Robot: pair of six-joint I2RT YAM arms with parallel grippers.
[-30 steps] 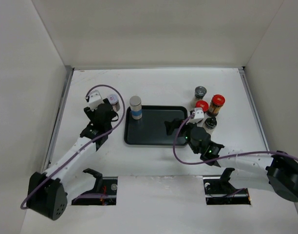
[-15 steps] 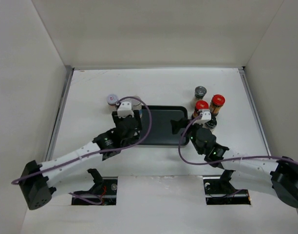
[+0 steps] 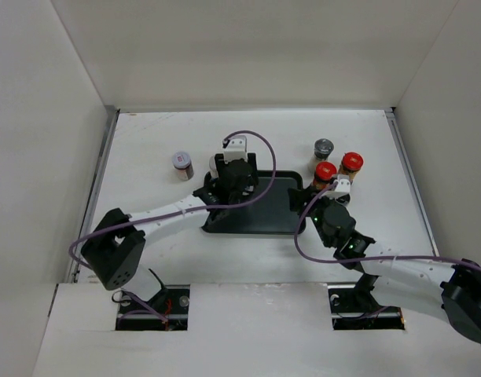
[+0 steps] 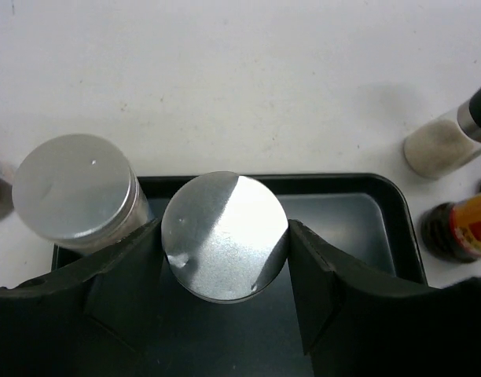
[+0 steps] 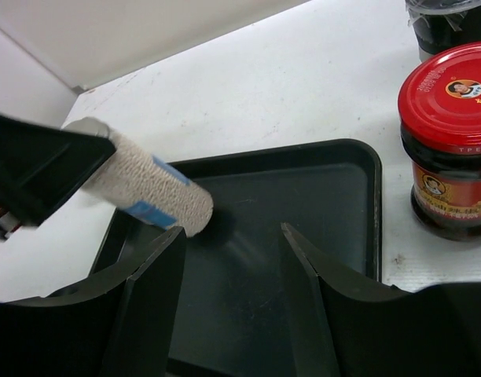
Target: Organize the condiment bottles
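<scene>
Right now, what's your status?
Left gripper shut on grey-lidded jar, over tray. Right gripper open, empty. Second grey-lidded jar close beside it.

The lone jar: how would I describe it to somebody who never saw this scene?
Find the black tray mid-table. Left of it, outside it, stands a jar with a pale lid. It alone has no neighbours; red-lidded jars cluster on the right.

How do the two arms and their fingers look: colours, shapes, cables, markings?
Both the left arm and the right arm have white tube links joined by black rounded joints and bulky black bases. A purple cable loops from each wrist, beside a small white camera block. Small green lights glow on the right arm. The fingers are matte black, wedge-shaped, without visible markings.
</scene>
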